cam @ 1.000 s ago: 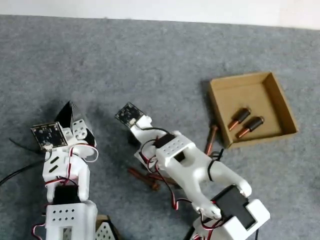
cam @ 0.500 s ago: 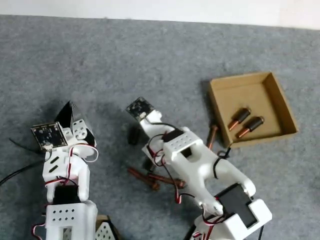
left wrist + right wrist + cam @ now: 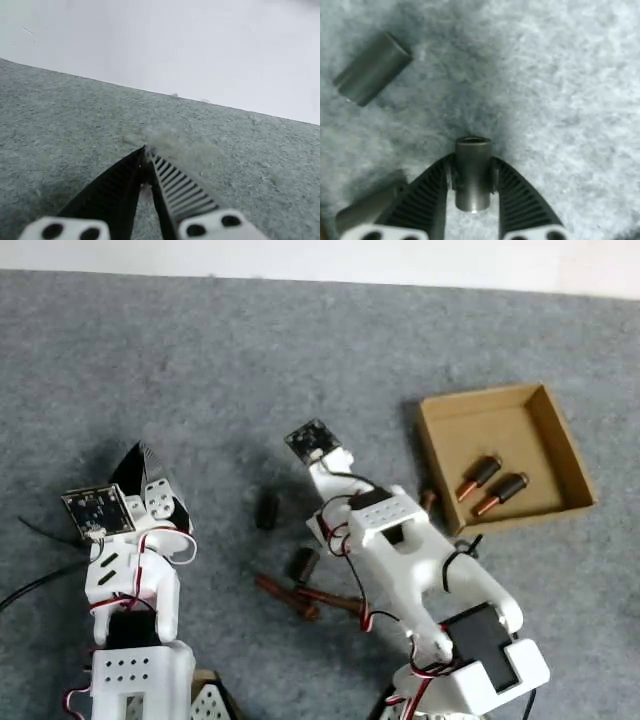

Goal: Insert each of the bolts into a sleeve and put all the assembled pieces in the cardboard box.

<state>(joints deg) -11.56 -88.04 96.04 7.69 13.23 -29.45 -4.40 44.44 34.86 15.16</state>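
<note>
Surface: grey carpet (image 3: pixel 300 340) across the table, white wall (image 3: pixel 320 255) at the far edge.

The cardboard box (image 3: pixel 500 430) sits on the right side of the table with two assembled pieces (image 3: pixel 480 476) lying in it side by side.

The right claw (image 3: pixel 473 161) is clamped on a dark sleeve (image 3: pixel 472 175), bore facing away from the wrist and just above the carpet. The left claw (image 3: pixel 146 152) has its tips pressed together with nothing between them, and it sits well apart from the parts.

Two loose sleeves (image 3: pixel 267 509) (image 3: pixel 303 563) lie on the carpet near the right arm. Two bolts (image 3: pixel 285 597) (image 3: pixel 335 601) lie crossed beside its base. A third bolt (image 3: pixel 427 500) lies just beside the box wall, partly under the arm.

Risks as we judge them:
- The sleeve is round and pinched between ribbed jaws, so it could twist or slide out if a bolt pushes on it off-axis.
- The bore is narrow, and a tilted bolt would jam at the lip.
- The right arm hangs over the loose parts, so a low sweep could send the sleeves rolling.
- The crossed bolts invite a double pick or a flick.
</note>
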